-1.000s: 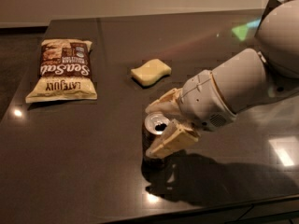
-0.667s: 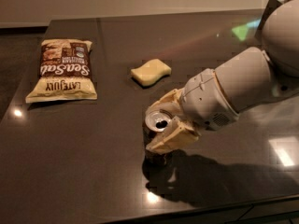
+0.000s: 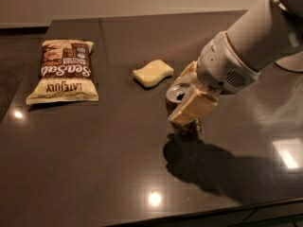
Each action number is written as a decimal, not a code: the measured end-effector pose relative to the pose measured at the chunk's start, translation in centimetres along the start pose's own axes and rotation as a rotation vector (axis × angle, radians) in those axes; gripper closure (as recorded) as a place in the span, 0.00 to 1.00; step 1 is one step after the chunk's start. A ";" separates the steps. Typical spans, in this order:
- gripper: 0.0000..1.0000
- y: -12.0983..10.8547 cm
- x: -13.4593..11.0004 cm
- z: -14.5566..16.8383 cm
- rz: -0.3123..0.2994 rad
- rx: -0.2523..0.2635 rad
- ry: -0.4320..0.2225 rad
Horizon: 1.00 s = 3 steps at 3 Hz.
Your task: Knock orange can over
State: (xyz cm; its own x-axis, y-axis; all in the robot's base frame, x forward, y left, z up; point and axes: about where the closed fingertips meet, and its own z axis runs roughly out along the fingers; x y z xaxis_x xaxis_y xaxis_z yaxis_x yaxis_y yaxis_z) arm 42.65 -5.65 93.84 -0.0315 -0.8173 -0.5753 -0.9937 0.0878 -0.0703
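**Can is up, push not done yet**

The small brownish-orange drink can with a silver top [image 3: 188,128] is held just above the table, a bit right of the middle and toward the near side. Its open top faces up, so it looks upright, or maybe leans just a little. It is not lying down. The job is not done.

The gripper [image 3: 180,100] is right at the orange can. One tan finger [image 3: 193,107] lies across the near side of the can. The other finger is at the far side, behind the top. The jaws look closed on the can, one on each side, touching it. A fat white arm [image 3: 255,37] reaches in from the far right corner and holds the gripper low over the table.

I think the reaching part is finished. What is left is the tip: the can has to go down onto its side.

A pale yellow wavy sponge [image 3: 152,73] lies a little farther back and to the left, near the can but apart from it. A brown and cream chip bag [image 3: 64,70] lies flat, far off to the left. Both rest on the dark shiny table [image 3: 94,164].
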 end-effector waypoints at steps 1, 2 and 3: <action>1.00 -2.0 1.4 -0.7 0.016 0.024 0.158; 1.00 -3.0 3.1 -0.6 -0.016 0.046 0.363; 1.00 -3.2 4.1 -0.1 -0.046 0.046 0.460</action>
State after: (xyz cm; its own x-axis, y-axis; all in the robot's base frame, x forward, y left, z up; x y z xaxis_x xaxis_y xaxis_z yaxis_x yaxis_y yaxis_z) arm 45.66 -9.34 91.84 -0.0427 -0.9878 -0.1498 -0.9897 0.0624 -0.1290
